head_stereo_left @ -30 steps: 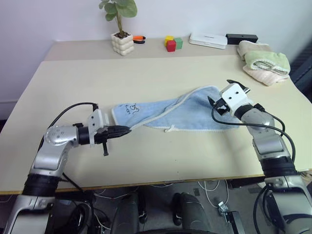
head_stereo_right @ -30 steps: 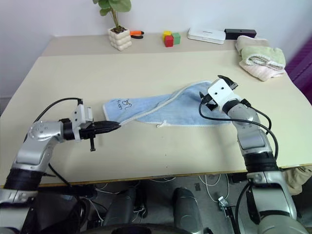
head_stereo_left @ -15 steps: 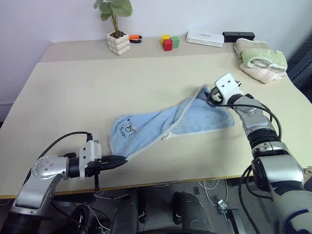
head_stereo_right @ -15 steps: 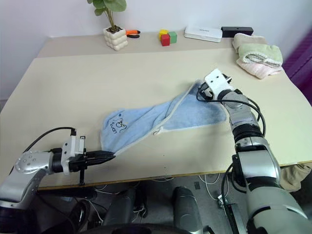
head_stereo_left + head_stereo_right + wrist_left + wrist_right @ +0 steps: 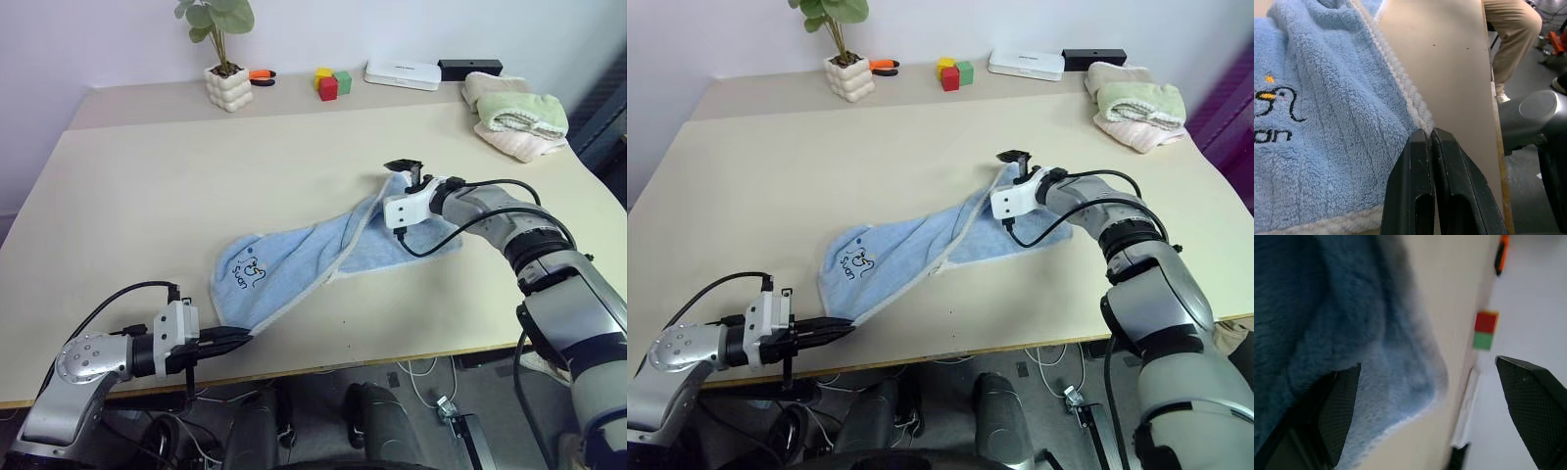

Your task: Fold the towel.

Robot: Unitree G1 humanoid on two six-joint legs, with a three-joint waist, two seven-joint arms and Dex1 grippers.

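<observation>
Left gripper (image 5: 238, 336): near the table's front left edge, fingers pressed together on the near corner of the towel; the left wrist view shows the whitish stitched edge caught between the black tips.
Plant pot (image 5: 223, 87): white bumpy pot at the back left of the table, holding a small green plant with round leaves.
Orange-handled tool (image 5: 261, 73): lies just beside the pot, on its right.
Towel (image 5: 294, 259): light blue, lying on the middle of the table (image 5: 147, 196); its long axis runs on a diagonal from the near left corner held at the front edge up to the far right end under the right gripper. A small dark embroidered figure sits on the near left part. A pale edge runs along the length, and the cloth looks loosely doubled over itself.
Blocks (image 5: 331, 83): yellow, red and green, grouped at the back centre.
Right gripper (image 5: 409, 174): over the towel's far right end, fingers spread wide; the right wrist view shows the towel's edge lying between the two fingers, not clamped.
White flat box (image 5: 402, 73): at the back, with a black box (image 5: 469, 69) just to its right.
Folded towels (image 5: 514, 117): a pale green one stacked on cream and pink ones, back right corner, well apart from the blue towel.
</observation>
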